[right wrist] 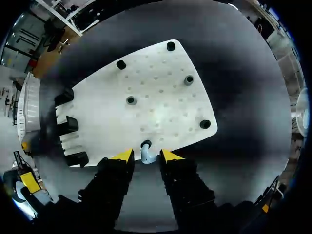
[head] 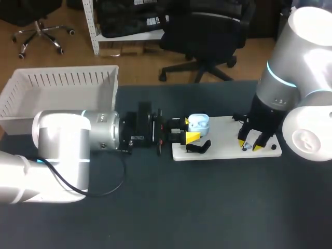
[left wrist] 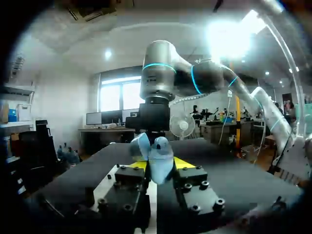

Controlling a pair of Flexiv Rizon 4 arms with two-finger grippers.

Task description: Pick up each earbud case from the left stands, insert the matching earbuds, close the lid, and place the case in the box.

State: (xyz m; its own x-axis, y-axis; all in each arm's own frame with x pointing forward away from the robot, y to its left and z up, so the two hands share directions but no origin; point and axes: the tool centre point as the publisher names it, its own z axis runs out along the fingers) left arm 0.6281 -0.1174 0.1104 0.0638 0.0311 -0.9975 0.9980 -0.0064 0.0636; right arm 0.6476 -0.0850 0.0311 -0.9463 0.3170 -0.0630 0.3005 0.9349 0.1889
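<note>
While the left pincer grips the open case, the earbud lies between the right pincer's released fingers.

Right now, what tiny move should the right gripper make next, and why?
Probably close the right gripper on the earbud: its open tips sit either side of it on the white board, and the left gripper holds the earbud case.

The left tool, black with two yellow tips, squeezes a small light blue plastic earbud case from both sides. The case's lid looks open. Ahead of it, the big silver right arm comes straight down to the white board.
</note>
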